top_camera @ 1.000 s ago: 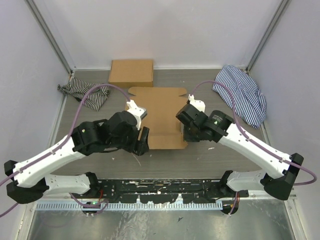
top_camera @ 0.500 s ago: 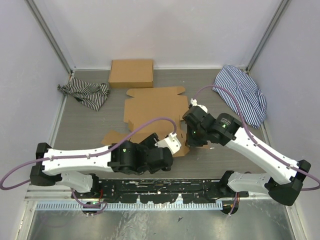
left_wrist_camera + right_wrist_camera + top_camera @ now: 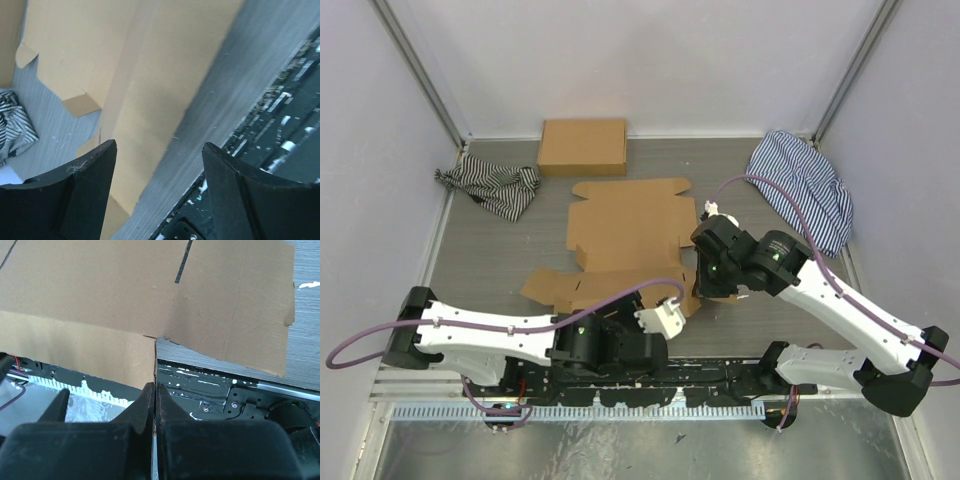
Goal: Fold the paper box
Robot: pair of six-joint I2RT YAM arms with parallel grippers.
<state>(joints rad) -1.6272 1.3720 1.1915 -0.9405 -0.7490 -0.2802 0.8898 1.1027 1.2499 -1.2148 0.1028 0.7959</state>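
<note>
With my right pincer (image 3: 155, 390) pinched shut on the paper box (image 3: 630, 225) at its near corner, I want my wide-open left pincer (image 3: 157, 147) squarely over the front edge before closing.

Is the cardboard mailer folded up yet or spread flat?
Spread, not folded: the plain brown die-cut cardboard sheet lies open on the grey table, flaps out.

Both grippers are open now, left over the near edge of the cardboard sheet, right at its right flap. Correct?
No. Only the left gripper is open, over the near edge of the cardboard sheet. The right gripper, at its right flap, is shut, pinching a thin edge of the cardboard, as the right wrist view shows.
</note>
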